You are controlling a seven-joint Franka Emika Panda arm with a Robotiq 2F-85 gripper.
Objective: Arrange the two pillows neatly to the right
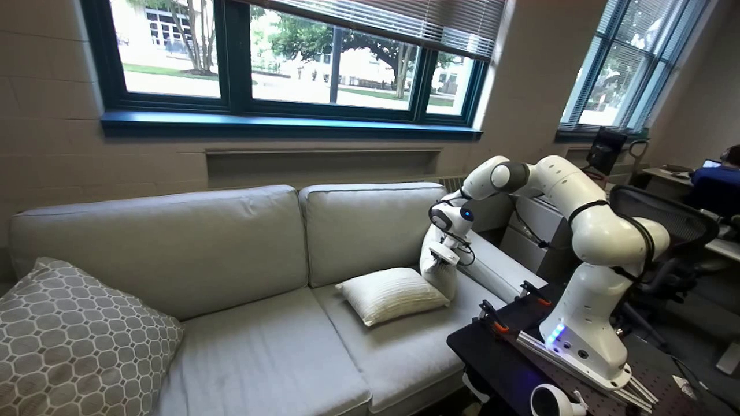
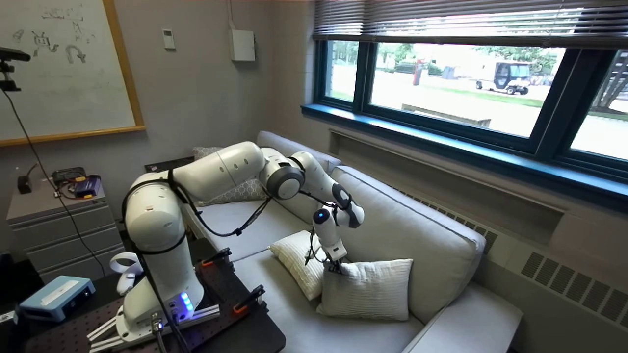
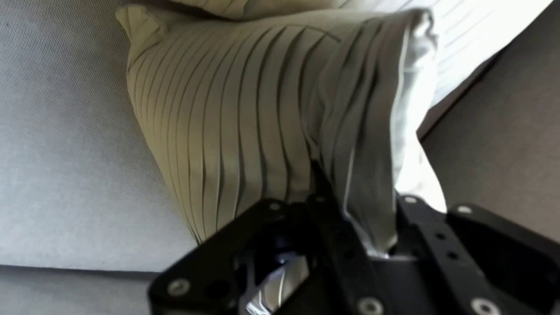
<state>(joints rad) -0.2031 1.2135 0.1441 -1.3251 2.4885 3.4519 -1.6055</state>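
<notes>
Two cream pleated pillows are on the sofa's seat near its armrest. One pillow (image 1: 393, 296) lies nearly flat in an exterior view, and this same pillow (image 2: 296, 260) sits behind the upright one in an exterior view. The upright pillow (image 2: 370, 294) leans near the backrest, closer to the armrest. My gripper (image 2: 335, 267) reaches down onto its top corner. In the wrist view a bunched fold of the upright pillow (image 3: 218, 122) stands between the fingers of my gripper (image 3: 361, 203), pressed from both sides. The flat pillow (image 3: 477, 39) shows at the top edge there.
The sofa's armrest (image 1: 509, 271) rises beside the upright pillow, with the backrest (image 1: 370, 228) behind both. A lattice-patterned cushion (image 1: 87, 341) sits at the sofa's far end. The black table (image 1: 485, 352) with clamps, carrying the arm's base, stands against the sofa's front.
</notes>
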